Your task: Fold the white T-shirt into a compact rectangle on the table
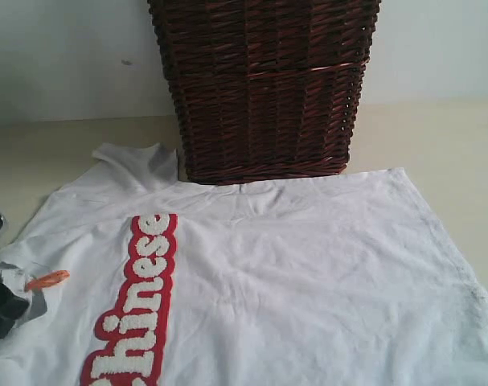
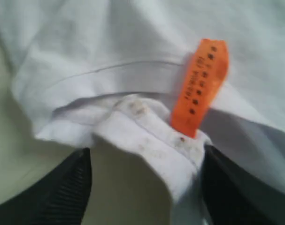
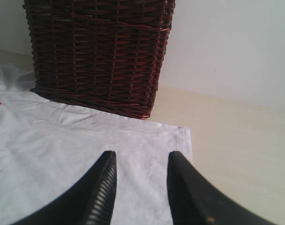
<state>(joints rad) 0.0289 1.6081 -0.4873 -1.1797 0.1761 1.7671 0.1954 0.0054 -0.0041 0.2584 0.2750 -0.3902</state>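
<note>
The T-shirt [image 1: 292, 273] lies spread on the desk [image 1: 436, 137], its far edge reaching the foot of the basket [image 1: 264, 88]. Its red-edged lettering [image 1: 139, 297] runs away from the basket, off the basket's left side. Farther left of the basket, the left jaws stand wide apart, and a bunched collar fold with the orange tag [image 2: 201, 86] sits loose between them. The right jaws hover part-open well short of the shirt's corner right of the basket, holding nothing.

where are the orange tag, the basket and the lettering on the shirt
tag [image 2: 201, 86]: left wrist view, middle of the strip
basket [image 1: 264, 88]: exterior view, front wicker wall
lettering [image 1: 143, 297]: exterior view, middle of the word
</note>
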